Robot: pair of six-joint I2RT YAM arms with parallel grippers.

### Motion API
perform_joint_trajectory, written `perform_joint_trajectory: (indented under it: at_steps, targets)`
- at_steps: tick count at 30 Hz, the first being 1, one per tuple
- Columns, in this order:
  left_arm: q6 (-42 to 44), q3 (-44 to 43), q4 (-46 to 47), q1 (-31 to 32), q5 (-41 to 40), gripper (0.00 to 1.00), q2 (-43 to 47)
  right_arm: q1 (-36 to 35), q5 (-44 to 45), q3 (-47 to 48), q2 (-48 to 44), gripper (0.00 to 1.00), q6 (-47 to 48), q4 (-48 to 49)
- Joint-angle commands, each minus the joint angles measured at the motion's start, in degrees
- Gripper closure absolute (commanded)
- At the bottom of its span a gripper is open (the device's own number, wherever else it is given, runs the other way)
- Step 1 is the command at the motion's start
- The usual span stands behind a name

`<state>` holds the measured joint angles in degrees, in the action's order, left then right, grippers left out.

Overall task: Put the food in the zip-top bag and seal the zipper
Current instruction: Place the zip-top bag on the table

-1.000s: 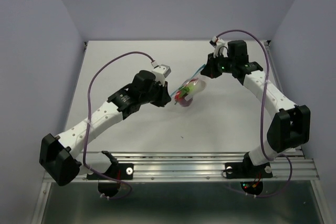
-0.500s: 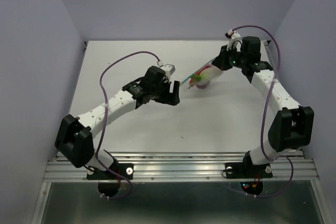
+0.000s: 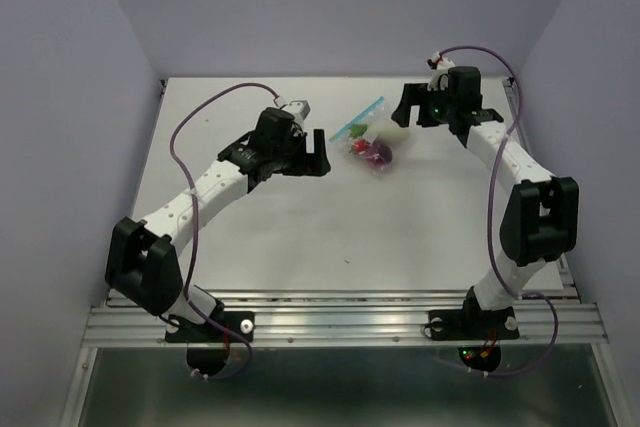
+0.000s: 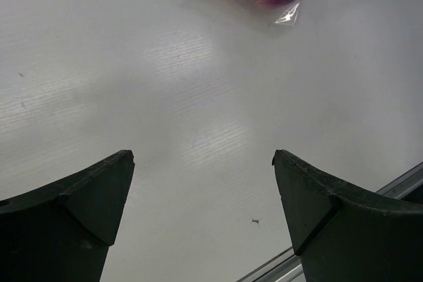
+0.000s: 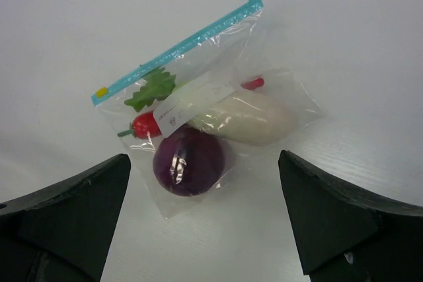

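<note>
Three toy vegetables lie inside the zip-top bag (image 5: 218, 51), which rests flat on the white tabletop (image 3: 300, 227) towards its far side. Through the right wrist camera I see the white egg-shaped one (image 5: 244, 118) lying on its side with its green stem (image 5: 152, 89) pointing at the zipper (image 5: 177, 50). The round purplish ball (image 5: 188, 161) sits just beside it at the bottom of the bag, and the slim red chili (image 5: 142, 125) runs behind a white label (image 5: 195, 100) with only its two ends showing. The light-blue zipper lies straight along the bag's far edge, with a small yellow mark (image 5: 100, 92) near one end. I cannot tell whether it is pressed shut all along.

Both claws hold nothing. The right claw (image 5: 203, 158) has its jaws spread wide and hovers above the bag, clear of the plastic. The left claw (image 4: 202, 156) is also spread wide over bare tabletop, apart from the bag, and only the corner holding the ball shows at the top edge of its camera. From above, the bag lies between the two claws, nearer the right one
</note>
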<state>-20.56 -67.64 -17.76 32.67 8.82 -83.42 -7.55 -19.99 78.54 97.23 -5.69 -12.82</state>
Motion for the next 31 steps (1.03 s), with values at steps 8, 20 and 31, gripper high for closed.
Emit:
perform_joint_trajectory:
  at_steps: [8,20,31]
  targets:
    - [-1.41,1.27,6.68,-3.39,-3.8,0.01,5.72,-0.09,11.09,12.34,-1.69,0.0,-6.16,3.06]
    - [-11.25,4.79,13.27,-13.41,-14.97,0.01,9.59,-0.09,41.52,-12.25,-18.81,0.0,-26.91,0.87]
    - [-12.4,9.71,17.32,-18.6,-13.74,0.01,12.31,-0.09,48.64,-25.01,-33.06,0.0,-28.32,-2.3]
